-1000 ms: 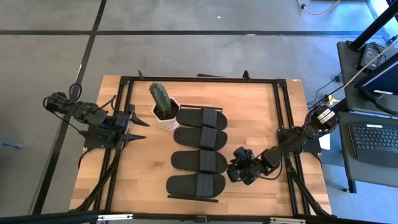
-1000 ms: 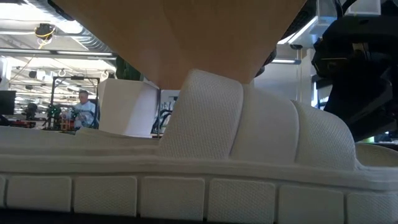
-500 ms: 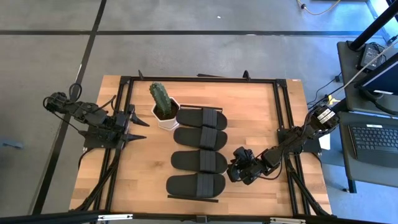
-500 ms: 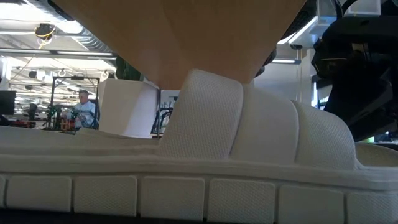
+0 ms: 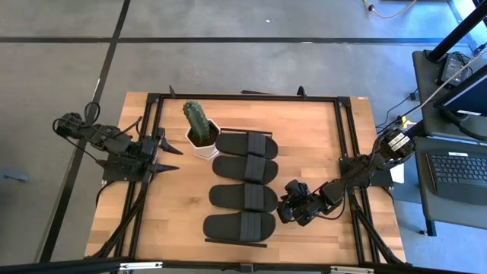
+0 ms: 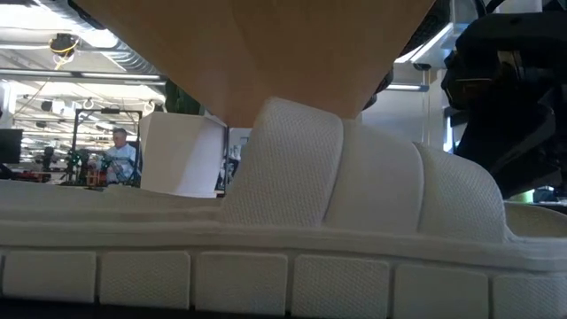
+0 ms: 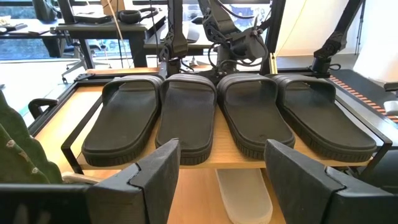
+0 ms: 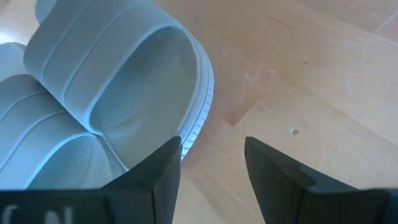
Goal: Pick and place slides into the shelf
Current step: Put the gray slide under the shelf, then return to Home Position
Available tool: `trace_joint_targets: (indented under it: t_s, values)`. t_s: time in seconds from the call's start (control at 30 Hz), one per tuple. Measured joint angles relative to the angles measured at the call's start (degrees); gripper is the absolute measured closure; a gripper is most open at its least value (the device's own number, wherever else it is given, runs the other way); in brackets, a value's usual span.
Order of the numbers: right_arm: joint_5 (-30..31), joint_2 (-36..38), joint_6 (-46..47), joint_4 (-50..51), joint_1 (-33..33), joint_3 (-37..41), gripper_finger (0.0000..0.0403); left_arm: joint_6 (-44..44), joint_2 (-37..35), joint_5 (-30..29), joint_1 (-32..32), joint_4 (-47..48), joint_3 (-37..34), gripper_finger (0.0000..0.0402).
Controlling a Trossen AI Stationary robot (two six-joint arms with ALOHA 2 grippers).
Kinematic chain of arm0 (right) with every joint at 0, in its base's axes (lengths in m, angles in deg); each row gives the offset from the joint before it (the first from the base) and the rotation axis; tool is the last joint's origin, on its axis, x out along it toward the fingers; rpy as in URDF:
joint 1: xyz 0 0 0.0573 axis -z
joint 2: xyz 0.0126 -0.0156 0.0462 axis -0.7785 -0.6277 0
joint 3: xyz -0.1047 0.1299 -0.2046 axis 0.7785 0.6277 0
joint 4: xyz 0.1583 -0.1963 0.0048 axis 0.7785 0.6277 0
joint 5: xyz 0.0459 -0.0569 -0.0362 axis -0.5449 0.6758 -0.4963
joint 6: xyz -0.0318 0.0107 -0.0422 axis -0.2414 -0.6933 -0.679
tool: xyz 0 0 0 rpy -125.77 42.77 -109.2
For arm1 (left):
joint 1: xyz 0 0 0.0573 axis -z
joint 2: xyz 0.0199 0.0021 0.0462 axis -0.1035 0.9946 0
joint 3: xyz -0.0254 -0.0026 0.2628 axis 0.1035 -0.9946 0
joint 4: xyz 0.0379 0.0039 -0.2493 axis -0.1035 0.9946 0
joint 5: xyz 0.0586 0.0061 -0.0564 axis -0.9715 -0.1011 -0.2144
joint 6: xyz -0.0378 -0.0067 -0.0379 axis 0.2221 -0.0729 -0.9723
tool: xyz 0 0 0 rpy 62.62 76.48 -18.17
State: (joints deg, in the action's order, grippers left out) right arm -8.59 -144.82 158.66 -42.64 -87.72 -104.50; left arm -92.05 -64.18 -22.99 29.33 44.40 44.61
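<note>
The right gripper [image 5: 288,211] sits low over the tabletop [image 5: 304,137] just beside the toe ends of the black slides, its fingers [image 8: 155,171] apart with nothing between them, a grey-beige slide [image 8: 112,81] lying just ahead of them on the wood. The left gripper [image 5: 169,158] waits at the table's left side, fingers [image 7: 155,171] spread wide and empty, near the potted cactus [image 5: 196,122]. Four black slides [image 5: 245,183] lie side by side on the light wood shelf [image 7: 249,160]; another pale slide [image 7: 244,193] shows beneath it
</note>
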Motion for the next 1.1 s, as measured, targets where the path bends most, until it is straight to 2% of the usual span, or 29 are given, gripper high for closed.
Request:
trace_joint_targets:
  t_s: [0.47, 0.7, 0.87, 1.0, 1.1]
  values:
    - [0.0, 0.0, -3.1, -1.4, 1.6, -0.1, 0.0224, 0.0, 0.0, 0.0, 0.0, 0.0, 0.0, 0.0177]
    - [4.6, 0.7, -3.5, -0.5, 1.0, -0.1, 0.0224, 0.0, 0.0, 0.0, 0.0, 0.0, 0.0, 0.0177]
    - [4.7, 5.8, -4.0, 5.7, 0.8, -0.1, 0.0224, 0.0, 0.0, 0.0, 0.0, 0.0, 0.0, 0.0177]
    - [4.8, 12.7, -11.8, 15.2, 0.8, 0.0, 0.0224, 0.0, 0.0, 0.0, 0.0, -0.2, 0.0, 0.0177]
    - [9.5, 17.8, -13.7, 20.4, 1.0, 0.0, 0.0224, 0.0, 0.0, 0.0, 0.0, -0.6, 0.0, 0.0177]
